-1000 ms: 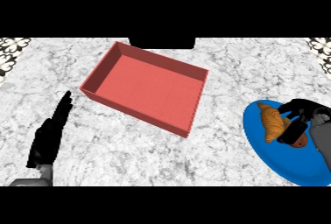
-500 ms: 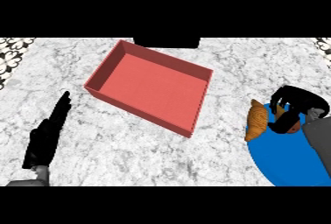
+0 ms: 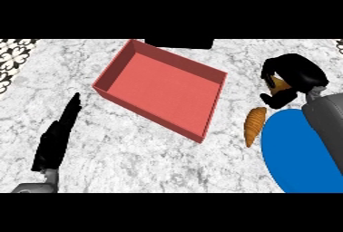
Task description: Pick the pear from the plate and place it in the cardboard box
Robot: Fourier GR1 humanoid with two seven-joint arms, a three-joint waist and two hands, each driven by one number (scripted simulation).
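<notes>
Right robot hand (image 3: 295, 74) sat at about 2 o'clock, above the blue plate (image 3: 295, 154), fingers curled round a small brownish thing, the pear (image 3: 278, 83), only a sliver of it showing between the black fingers. Pear was lifted off the plate, over bare marble, not in the box. Grey right forearm (image 3: 327, 122) came in from the right edge at 3 o'clock and crossed over the plate's upper rim.

Left robot hand (image 3: 59, 136) lay at 8 o'clock, fingers straight and together, pointing toward 12–1 o'clock, released, holding nothing, well apart from everything. Its grey wrist showed at the lower left corner.

Red open box (image 3: 164, 88) sat at 11–12 o'clock of centre, turned at an angle, nothing seen inside. Its near corner pointed to about 5 o'clock, close to the croissant.

Orange-brown croissant (image 3: 253, 127) lay just beside the plate's left rim, at 3–4 o'clock, between box and plate; could not tell if it touched the rim or rested on the bench (image 3: 134, 167).

Bench top was white-grey marble. Patterned dark-and-white strip (image 3: 13, 56) at the 10 o'clock corner. A black object (image 3: 178, 43) at 12 o'clock behind the box's far edge.
</notes>
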